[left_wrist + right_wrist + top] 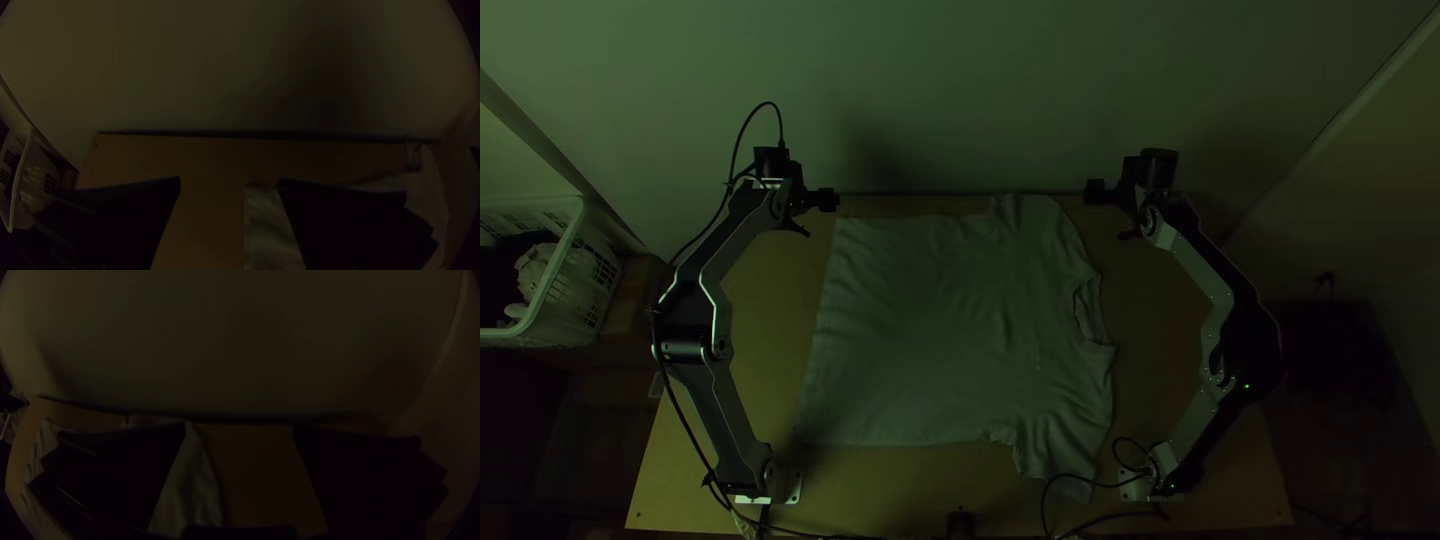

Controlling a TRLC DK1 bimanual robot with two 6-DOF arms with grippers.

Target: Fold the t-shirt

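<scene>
The t-shirt (930,330) lies spread between and baseward of both claws, its long axis running from the hem by the left claw (229,179) towards the right claw (239,426). Both stand apart, empty; the left looks better placed for the hem's far corner.

White basket (555,275) beside the table (710,510)
</scene>
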